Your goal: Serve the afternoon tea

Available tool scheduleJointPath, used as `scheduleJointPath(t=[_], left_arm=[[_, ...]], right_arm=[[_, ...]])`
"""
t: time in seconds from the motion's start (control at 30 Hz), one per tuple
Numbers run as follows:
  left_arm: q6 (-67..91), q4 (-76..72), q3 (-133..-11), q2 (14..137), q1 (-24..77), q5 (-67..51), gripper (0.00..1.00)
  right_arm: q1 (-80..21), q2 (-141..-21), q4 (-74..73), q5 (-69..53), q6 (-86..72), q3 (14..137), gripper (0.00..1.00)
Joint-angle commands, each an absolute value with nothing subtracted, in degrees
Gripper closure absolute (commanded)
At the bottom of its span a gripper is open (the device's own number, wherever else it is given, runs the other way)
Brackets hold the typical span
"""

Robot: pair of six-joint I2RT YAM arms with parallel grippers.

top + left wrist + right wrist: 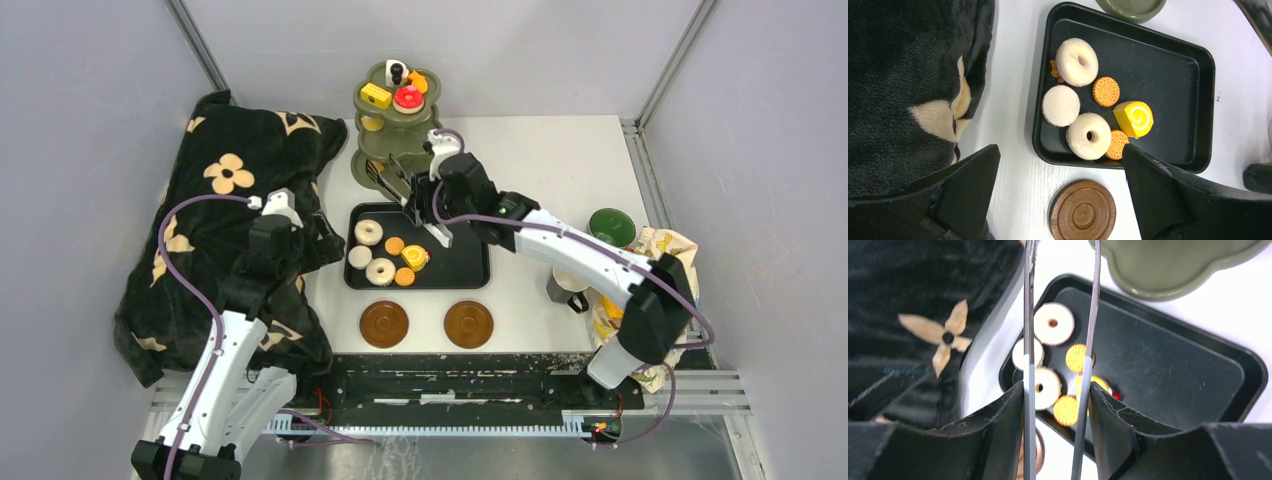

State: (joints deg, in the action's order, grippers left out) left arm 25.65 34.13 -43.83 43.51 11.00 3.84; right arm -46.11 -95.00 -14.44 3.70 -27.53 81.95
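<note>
Right tool (1055, 401) clamped on tongs (1028, 315) over tray's (1168, 370) 12 o'clock edge, left tool (1060, 150) spread apart, empty, at tray's 9 o'clock.

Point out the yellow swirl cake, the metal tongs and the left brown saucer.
yellow swirl cake (1134, 118), left wrist view, spiral face.
metal tongs (1029, 400), right wrist view, left arm's grey sleeve.
left brown saucer (384, 324), top view, its centre.

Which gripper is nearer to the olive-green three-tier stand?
Right. The right gripper, holding metal tongs, hovers beside the olive-green stand; the left gripper is farther, left of the black rectangular tray.
</note>
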Motion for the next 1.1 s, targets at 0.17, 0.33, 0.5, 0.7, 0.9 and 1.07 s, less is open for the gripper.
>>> scheduleJointPath(t=[0.17,0.33,0.5,0.7,0.9,1.07], left_arm=[[26.3,30.95,-43.65,44.57,11.09,2.8,0.01],[24.88,31.86,-45.94,46.11,11.12,3.81,0.01],[23.82,32.88,-46.55,46.56,11.07,4.74,0.01],[22.51,34.18,-47.53,46.74,11.14,5.9,0.01],[23.51,32.79,-46.59,46.98,11.14,4.07,0.01],[23.62,32.73,-46.14,46.7,11.1,3.74,0.01]], right_arm=[[-52.9,-76.29,-19.72,6.3,-26.87,66.91,0.48],[-54.76,-71.91,-25.22,7.78,-29.79,60.16,0.48],[-55.17,-70.97,-29.73,8.99,-30.13,58.84,0.49],[-55.14,-71.82,-31.35,8.92,-28.27,59.0,0.47],[-55.16,-74.18,-29.5,7.67,-28.28,60.43,0.46],[-55.18,-75.48,-27.81,7.57,-29.35,60.79,0.45]])
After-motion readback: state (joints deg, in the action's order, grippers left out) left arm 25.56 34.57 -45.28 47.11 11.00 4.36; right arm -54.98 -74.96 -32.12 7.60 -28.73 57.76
